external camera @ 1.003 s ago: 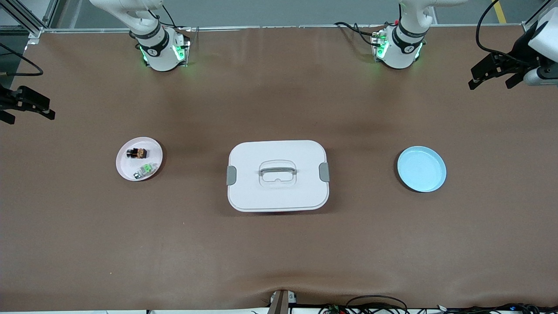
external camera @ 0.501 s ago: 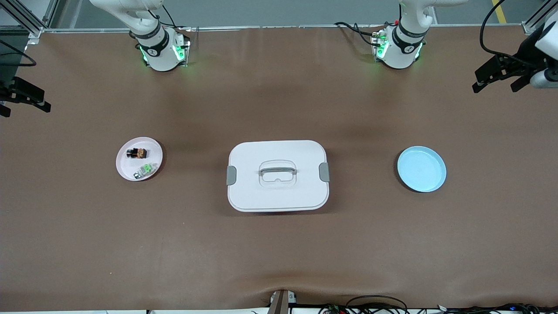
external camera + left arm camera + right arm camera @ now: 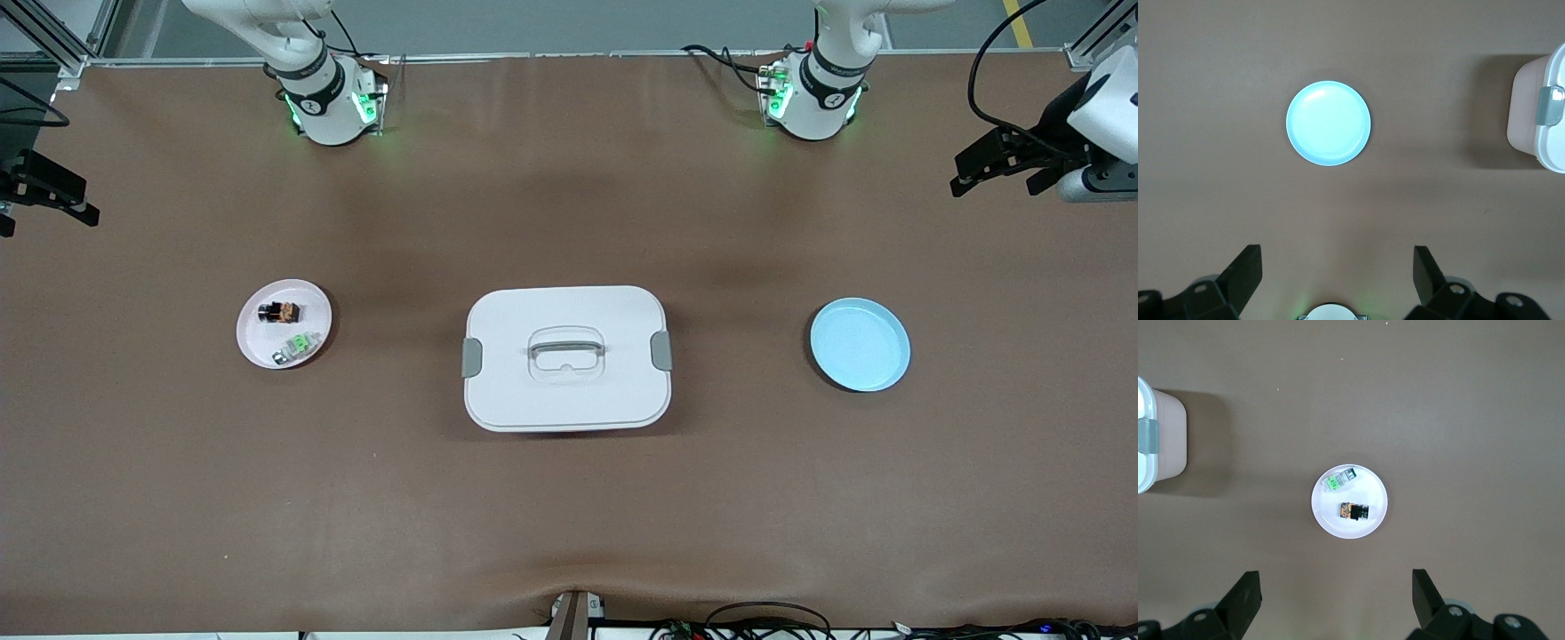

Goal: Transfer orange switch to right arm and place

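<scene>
The orange switch (image 3: pixel 280 312) lies on a small white plate (image 3: pixel 258 347) toward the right arm's end of the brown counter (image 3: pixel 569 498), with a similar part with a green face (image 3: pixel 301 343) just beside it on the same plate, nearer to the front camera. In the right wrist view the 2 parts sit close together but apart on the plate (image 3: pixel 1371 517), the orange switch (image 3: pixel 1353 511) beside the green-faced part (image 3: pixel 1337 480). A white lidded box (image 3: pixel 566 357) with 2 grey latches and a grey handle stands in the middle of the counter. A light blue plate (image 3: pixel 860 344) lies toward the left arm's end, with nothing on it. The right gripper (image 3: pixel 44 191) hangs high over the counter's edge at its own end, its fingers (image 3: pixel 1245 597) spread wide and holding nothing. The left gripper (image 3: pixel 1000 164) hangs high over its own end of the counter, farther from the front camera than the blue plate (image 3: pixel 1329 123); its fingers (image 3: pixel 1245 272) are likewise spread wide with nothing between them.
</scene>
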`<move>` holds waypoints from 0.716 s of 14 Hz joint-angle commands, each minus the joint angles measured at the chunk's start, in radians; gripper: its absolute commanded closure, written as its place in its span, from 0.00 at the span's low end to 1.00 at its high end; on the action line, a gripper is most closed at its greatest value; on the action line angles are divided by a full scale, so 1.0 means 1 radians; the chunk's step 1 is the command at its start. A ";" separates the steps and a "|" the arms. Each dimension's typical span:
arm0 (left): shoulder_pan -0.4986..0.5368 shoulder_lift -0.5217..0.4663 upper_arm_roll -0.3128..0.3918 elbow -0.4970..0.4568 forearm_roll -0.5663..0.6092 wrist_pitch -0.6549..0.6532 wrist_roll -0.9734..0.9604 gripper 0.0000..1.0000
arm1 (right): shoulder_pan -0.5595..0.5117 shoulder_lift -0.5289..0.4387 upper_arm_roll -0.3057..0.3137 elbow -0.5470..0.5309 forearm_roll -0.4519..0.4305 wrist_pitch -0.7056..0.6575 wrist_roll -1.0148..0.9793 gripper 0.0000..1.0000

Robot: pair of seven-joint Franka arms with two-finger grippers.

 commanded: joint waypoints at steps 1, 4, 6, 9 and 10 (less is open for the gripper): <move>0.007 0.002 -0.008 0.022 0.016 -0.023 0.023 0.00 | 0.047 0.005 -0.065 0.018 0.016 -0.019 0.007 0.00; 0.010 0.003 -0.008 0.018 0.016 -0.023 0.023 0.00 | 0.041 0.005 -0.067 0.018 0.019 -0.020 0.005 0.00; 0.010 0.002 -0.008 0.018 0.016 -0.023 0.024 0.00 | 0.041 0.005 -0.063 0.018 0.019 -0.020 0.007 0.00; 0.010 0.003 -0.006 0.018 0.016 -0.023 0.023 0.00 | 0.037 0.005 -0.060 0.017 0.021 -0.022 0.007 0.00; 0.010 0.003 -0.006 0.018 0.016 -0.023 0.023 0.00 | 0.029 0.005 -0.054 0.017 0.025 -0.022 0.007 0.00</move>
